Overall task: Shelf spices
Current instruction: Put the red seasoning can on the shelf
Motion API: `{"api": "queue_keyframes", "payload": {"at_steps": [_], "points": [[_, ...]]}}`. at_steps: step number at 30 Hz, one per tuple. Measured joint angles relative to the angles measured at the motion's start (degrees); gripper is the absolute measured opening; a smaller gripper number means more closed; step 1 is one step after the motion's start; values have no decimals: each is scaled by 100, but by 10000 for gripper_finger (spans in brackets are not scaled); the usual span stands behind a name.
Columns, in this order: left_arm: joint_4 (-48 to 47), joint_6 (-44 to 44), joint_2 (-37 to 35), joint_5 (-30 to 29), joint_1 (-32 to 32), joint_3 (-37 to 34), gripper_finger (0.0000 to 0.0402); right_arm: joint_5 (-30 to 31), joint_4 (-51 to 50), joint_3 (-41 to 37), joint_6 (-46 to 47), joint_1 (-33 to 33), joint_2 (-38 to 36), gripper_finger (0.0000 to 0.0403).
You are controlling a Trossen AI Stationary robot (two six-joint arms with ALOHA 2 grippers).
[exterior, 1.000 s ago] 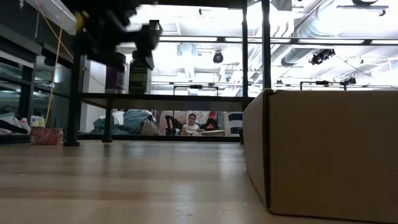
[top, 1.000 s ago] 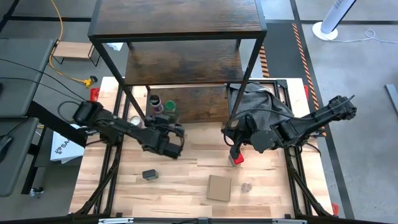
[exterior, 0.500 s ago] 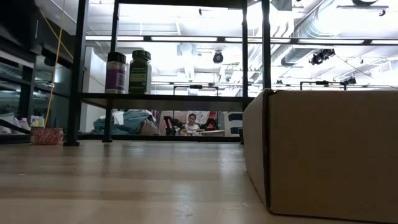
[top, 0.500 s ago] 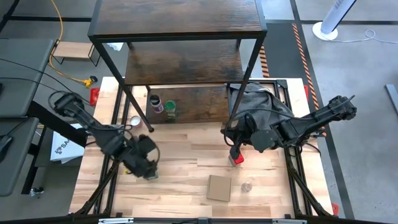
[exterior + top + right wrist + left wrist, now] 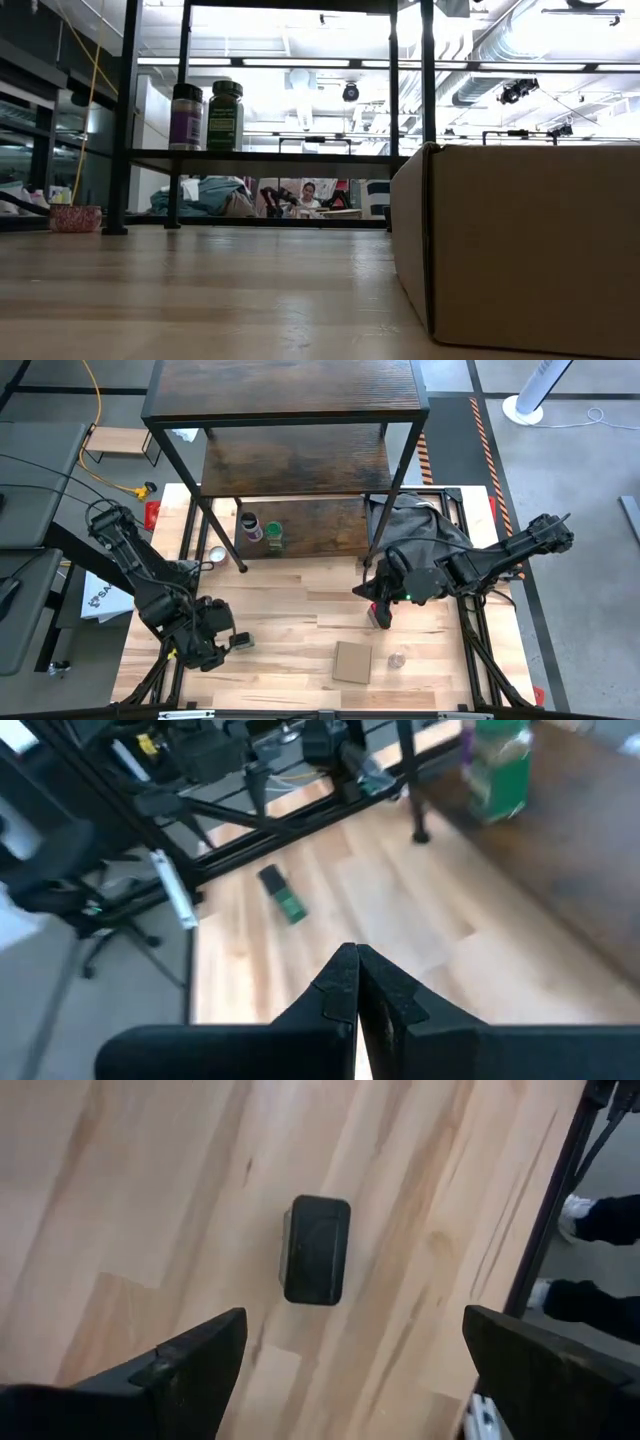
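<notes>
The dark spice container (image 5: pixel 317 1249) stands upright near the tabletop's front-left corner, under the left gripper (image 5: pixel 340 1355), whose fingers stand wide apart. It should descend centred, then close. The right gripper (image 5: pixel 356 982) is pressed together mid-table.

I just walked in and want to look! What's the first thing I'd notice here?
The big dark shelf stands at the table's far edge, with a purple-labelled jar and a green-lidded jar side by side on its lowest board. Near the table's front left, the left gripper hangs with its fingers wide open over a small dark spice container standing on the wood.
</notes>
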Motion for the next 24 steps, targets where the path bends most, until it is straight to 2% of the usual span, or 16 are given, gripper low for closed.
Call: {"api": "queue_keyframes", "payload": {"at_steps": [3, 10, 16, 24], "points": [[0, 319, 0, -194, -86, 0, 364, -315, 0, 0, 505, 29, 0, 0], [23, 799, 0, -173, -130, 0, 364, -392, -71, 0, 1215, 464, 18, 0], [418, 806, 0, -470, -129, 0, 364, -386, -567, 0, 1855, 773, 37, 0], [543, 702, 0, -559, -121, 0, 364, -386, -1021, -1, 2187, 1168, 39, 0]]}}
